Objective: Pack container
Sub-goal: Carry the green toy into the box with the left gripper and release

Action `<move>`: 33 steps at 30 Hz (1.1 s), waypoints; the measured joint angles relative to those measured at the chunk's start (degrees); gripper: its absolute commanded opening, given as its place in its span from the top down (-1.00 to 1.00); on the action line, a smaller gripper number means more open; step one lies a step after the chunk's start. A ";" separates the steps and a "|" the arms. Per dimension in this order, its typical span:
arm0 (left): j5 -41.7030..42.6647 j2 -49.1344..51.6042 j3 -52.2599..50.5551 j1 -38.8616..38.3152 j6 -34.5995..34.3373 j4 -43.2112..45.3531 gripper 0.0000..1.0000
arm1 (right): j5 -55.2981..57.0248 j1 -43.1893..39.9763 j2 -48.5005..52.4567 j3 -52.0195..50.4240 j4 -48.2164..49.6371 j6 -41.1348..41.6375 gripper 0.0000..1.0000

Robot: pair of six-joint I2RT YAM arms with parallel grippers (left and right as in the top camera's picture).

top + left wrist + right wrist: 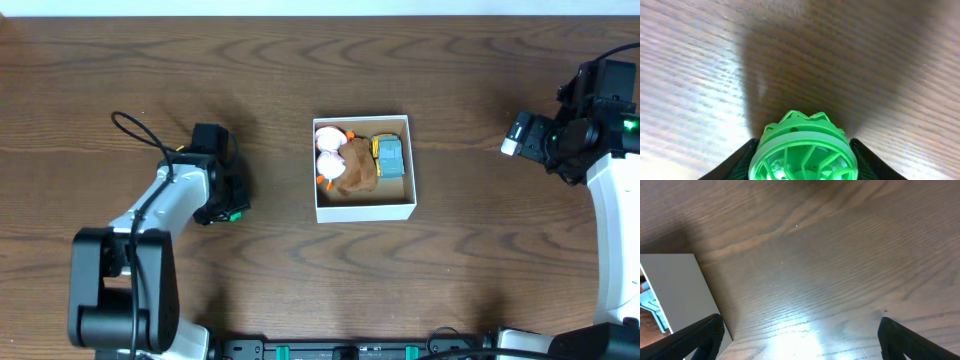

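Observation:
The container (364,207) is a square white box at the table's middle, with a white and orange toy (329,150), a brown plush toy (357,168) and a blue and yellow toy car (390,155) inside. My left gripper (230,207) is left of the box, shut on a green lattice ball (803,152) that fills the space between its fingers in the left wrist view. My right gripper (525,135) is far right of the box, open and empty; its fingers (800,335) stand wide apart over bare wood. The box's wall (675,287) shows at the left of the right wrist view.
The dark wooden table (300,60) surrounds the box. The left arm's black cable (140,135) loops over the table behind the arm. The robot bases sit at the front edge (350,350).

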 measured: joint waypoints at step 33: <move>0.98 -2.58 14.67 -37.66 8.39 7.63 -0.25 | 0.00 0.00 0.00 0.00 -0.68 0.00 -0.98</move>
